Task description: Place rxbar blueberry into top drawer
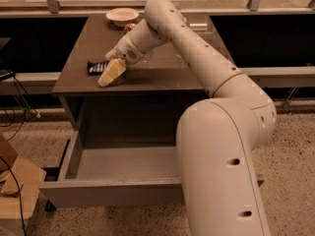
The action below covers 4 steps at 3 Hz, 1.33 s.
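The rxbar blueberry [97,67], a dark flat bar with white lettering, lies on the brown table [162,73] near its front left edge. My gripper [111,73] is low over the table, right beside the bar's right end, its cream fingers [110,74] pointing down to the left. The bar lies on the table and is not lifted. The top drawer [118,191] is pulled out below the table, wide and grey, and nothing shows inside it. My arm partly hides the drawer's right side.
A pale bowl [122,16] stands at the table's back left. A railing runs behind the table. A wooden box [15,195] and cables [15,112] are on the floor at the left. My large arm base [221,171] fills the front right.
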Tool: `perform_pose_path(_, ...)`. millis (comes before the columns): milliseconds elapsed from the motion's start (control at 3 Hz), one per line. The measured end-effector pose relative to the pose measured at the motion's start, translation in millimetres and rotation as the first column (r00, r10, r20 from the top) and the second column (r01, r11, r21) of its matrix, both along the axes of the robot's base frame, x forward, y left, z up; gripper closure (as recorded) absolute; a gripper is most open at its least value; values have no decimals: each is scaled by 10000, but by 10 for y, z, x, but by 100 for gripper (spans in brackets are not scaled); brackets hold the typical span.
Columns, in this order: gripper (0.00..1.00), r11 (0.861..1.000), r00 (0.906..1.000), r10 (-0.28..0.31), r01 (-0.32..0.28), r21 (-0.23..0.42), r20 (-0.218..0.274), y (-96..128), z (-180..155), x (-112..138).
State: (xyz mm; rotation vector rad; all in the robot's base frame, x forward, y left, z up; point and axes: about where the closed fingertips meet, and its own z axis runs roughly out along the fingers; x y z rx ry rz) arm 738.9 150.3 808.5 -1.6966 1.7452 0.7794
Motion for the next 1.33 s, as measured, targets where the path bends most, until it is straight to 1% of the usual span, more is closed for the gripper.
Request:
perform_pose_path(333,89,10000,10000,0,0,0,1,0,47,0)
perform_pose_path(667,100,10000,10000,0,0,0,1,0,72,0)
perform_pose_path(1333,100,10000,10000,0,0,0,1,0,110,0)
